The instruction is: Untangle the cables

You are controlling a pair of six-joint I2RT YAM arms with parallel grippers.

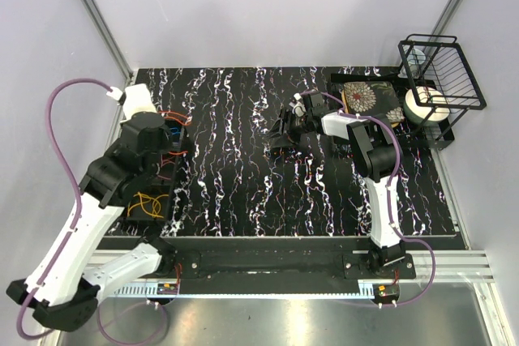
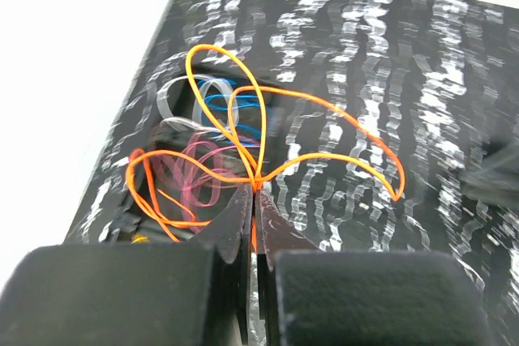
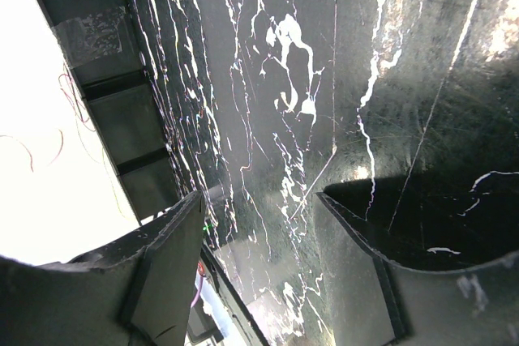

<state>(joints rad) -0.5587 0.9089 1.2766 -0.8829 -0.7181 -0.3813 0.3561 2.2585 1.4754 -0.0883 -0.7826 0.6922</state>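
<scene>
**A:** Your left gripper [image 2: 255, 200] has its fingers pressed together on the thin orange cable [image 2: 324, 156], right where several of its loops cross. The loops fan out beyond the tips like petals.

**B:** And the other one?

**A:** Your right gripper [image 3: 259, 204] stands well apart with nothing between the fingers, only the black, white-veined table mat [image 3: 284, 79] below. It hangs over the middle of that mat, while the left one works at the mat's left edge.

**B:** Where is the rest of the bundle?

**A:** Also at the mat's left edge, just behind the orange loops: a thin blue cable [image 2: 231, 107], a soft pink cable [image 2: 199, 180] and a pale grey-white loop [image 2: 174, 99], all coiled in a dark patch there. I can't tell whether the orange is threaded through them or only lies over them.

**B:** How will it handle?

**A:** I'd judge it light, limp and a little springy. It should keep its coils, and it could slip through smooth fingers under a hard pull. If it is snagged, it will drag its neighbours along. Take it at a crossing where strands bunch, as you have it, not on one bare strand. Lift slowly and watch whether blue or pink rises too. If they do, you have the right gripper free to pin them to the mat.
</scene>
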